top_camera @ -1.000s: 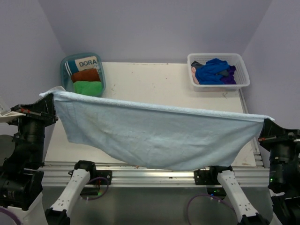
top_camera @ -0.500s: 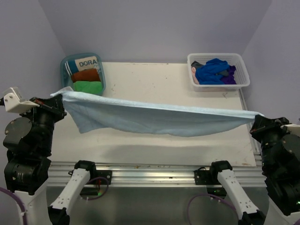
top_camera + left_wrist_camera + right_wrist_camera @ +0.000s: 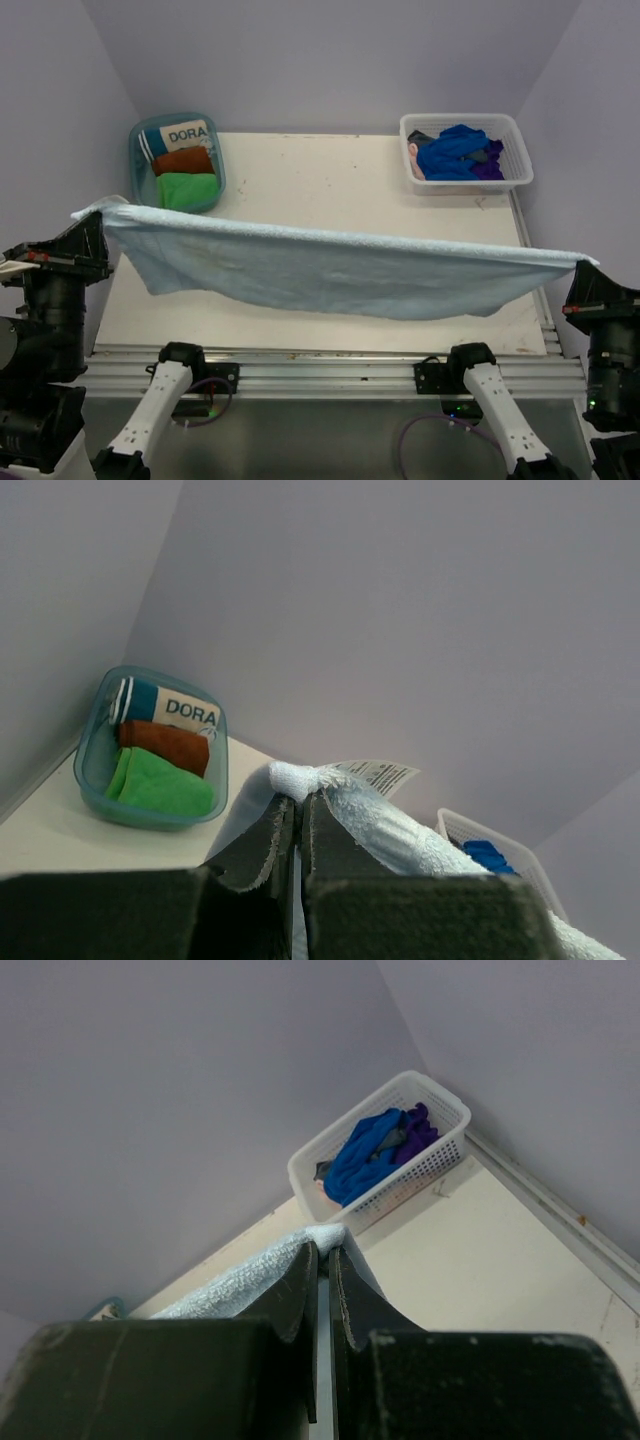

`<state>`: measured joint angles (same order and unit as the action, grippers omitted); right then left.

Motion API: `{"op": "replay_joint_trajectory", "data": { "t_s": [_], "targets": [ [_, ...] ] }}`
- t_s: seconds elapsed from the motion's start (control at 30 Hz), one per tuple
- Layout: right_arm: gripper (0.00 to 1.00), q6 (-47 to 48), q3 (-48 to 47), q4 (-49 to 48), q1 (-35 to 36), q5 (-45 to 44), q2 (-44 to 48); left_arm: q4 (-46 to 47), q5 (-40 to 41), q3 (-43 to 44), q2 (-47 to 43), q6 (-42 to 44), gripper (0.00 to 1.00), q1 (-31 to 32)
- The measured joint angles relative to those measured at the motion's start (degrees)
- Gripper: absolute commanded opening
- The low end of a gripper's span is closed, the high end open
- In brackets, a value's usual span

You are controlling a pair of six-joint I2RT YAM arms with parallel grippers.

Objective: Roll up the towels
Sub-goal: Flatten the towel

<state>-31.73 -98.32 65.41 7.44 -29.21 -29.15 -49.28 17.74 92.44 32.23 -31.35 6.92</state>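
Observation:
A light blue towel (image 3: pixel 330 265) hangs stretched in the air between my two grippers, above the table. My left gripper (image 3: pixel 95 222) is shut on its left corner, which shows with a white care tag in the left wrist view (image 3: pixel 300 795). My right gripper (image 3: pixel 583 266) is shut on its right corner (image 3: pixel 325 1245). Rolled green (image 3: pixel 188 188) and rust-brown (image 3: pixel 184 160) towels lie in a teal tub (image 3: pixel 140 130). Dark blue (image 3: pixel 452 152) and purple (image 3: pixel 490 170) towels lie crumpled in a white basket (image 3: pixel 462 122).
The white-and-teal "DORA" item (image 3: pixel 180 134) lies at the back of the teal tub. The cream table (image 3: pixel 320 170) ends at a metal rail (image 3: pixel 320 360) in front. Purple walls close in on three sides.
Both grippers swung outward and back toward the near edge. The towel stays taut between them and hangs lower and wider than half a second ago, less than one second ago.

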Motion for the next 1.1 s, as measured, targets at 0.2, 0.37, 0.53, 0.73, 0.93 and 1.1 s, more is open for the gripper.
{"op": "replay_joint_trajectory", "data": {
  "t_s": [0.2, 0.37, 0.53, 0.73, 0.93, 1.1],
  "targets": [
    [0.0, -0.2, 10.99, -1.9, 0.0, 0.0, 0.31, 1.73, 0.31, -8.5, -0.15, 0.46, 0.0, 0.0],
    [0.0, -0.74, 30.88, -7.96, -0.02, 0.28, -2.08, 4.28, 1.05, -23.54, 5.29, 0.07, 0.0, 0.0],
    [0.0, -1.68, 44.57, -18.51, 0.0, 0.48, -15.87, 8.52, 1.95, -34.88, 21.22, -1.36, 0.0, -0.02],
    [0.0, -1.84, 44.28, -32.04, 0.0, 0.26, -42.29, 11.39, 1.97, -34.29, 40.15, -2.62, 0.0, -0.17],
    [0.0, -1.51, 34.84, -38.27, -0.02, 0.35, -59.84, 14.82, 0.7, -28.24, 52.0, -3.13, 0.0, -2.27],
    [0.0, -1.22, 27.89, -40.3, -0.02, 0.7, -65.88, 16.02, -2.36, -24.55, 57.07, -3.58, 0.0, -6.14]
  ]
}}
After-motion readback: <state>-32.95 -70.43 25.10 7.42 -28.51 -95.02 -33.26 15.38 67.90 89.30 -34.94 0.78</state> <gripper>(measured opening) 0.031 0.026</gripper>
